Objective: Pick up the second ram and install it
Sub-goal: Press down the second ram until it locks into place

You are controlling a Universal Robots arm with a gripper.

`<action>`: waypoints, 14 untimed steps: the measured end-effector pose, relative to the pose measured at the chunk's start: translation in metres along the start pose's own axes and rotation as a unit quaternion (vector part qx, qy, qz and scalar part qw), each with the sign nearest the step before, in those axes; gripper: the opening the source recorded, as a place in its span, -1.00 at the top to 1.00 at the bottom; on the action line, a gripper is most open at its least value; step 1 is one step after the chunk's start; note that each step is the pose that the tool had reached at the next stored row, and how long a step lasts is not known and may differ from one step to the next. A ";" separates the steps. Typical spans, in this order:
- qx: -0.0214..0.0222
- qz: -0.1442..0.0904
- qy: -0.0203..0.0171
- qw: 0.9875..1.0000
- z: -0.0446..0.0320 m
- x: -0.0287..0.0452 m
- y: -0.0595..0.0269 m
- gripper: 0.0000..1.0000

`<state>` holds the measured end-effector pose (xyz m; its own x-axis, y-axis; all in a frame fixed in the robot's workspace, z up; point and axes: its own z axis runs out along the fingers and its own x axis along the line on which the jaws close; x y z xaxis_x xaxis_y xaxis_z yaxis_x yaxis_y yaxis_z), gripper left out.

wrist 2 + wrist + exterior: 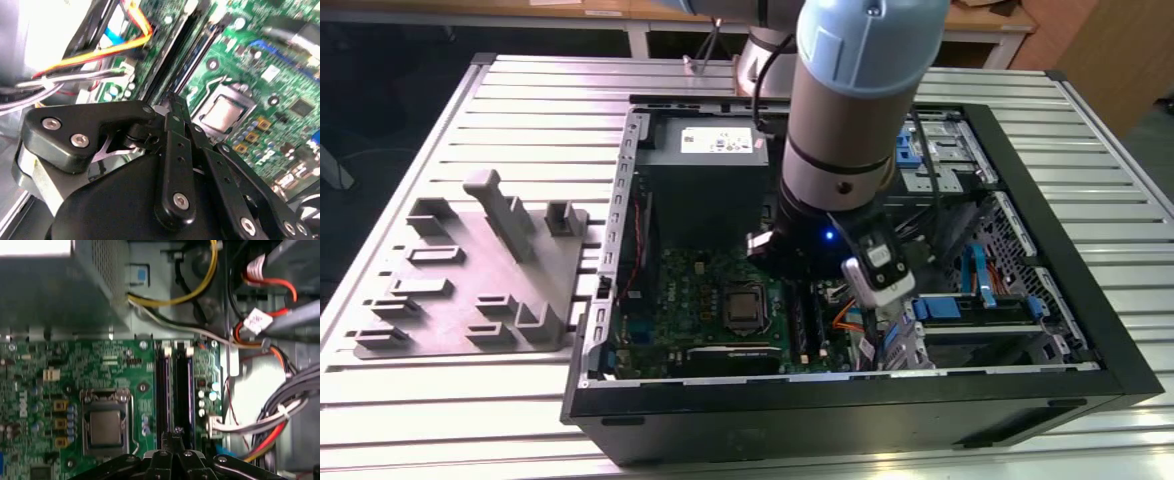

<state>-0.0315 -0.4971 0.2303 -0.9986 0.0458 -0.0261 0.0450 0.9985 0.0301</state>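
Down inside the open computer case [1107, 340], the gripper [175, 432] hangs over the motherboard [60, 365], fingertips pressed together just above the RAM slots [175, 385] beside the CPU socket [106, 422]. Whether the second ram sits there, I cannot tell.

**Second ram: whether in slot at the fingertips, cannot be told**

A thin bluish strip [190, 385] [198, 59] shows along a long black slot; whether it is the second ram cannot be told. Lies straight, runs directly away from the gripper [175, 432]. Near end sits right under the tips; contact there cannot be told. Chips not visible from this angle.
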 end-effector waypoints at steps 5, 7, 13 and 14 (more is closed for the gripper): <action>0.000 0.000 0.000 1.000 -0.0004 -0.0006 -0.0123 0.86; 0.000 0.000 0.000 1.000 -0.0004 -0.0008 -0.0164 0.86; 0.000 0.000 0.000 1.000 -0.0005 -0.0011 -0.0240 0.86; 0.000 0.000 0.000 1.000 -0.0001 -0.0011 -0.0249 0.86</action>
<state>-0.0315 -0.5220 0.2296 -0.9986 0.0458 -0.0261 0.0450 0.9985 0.0302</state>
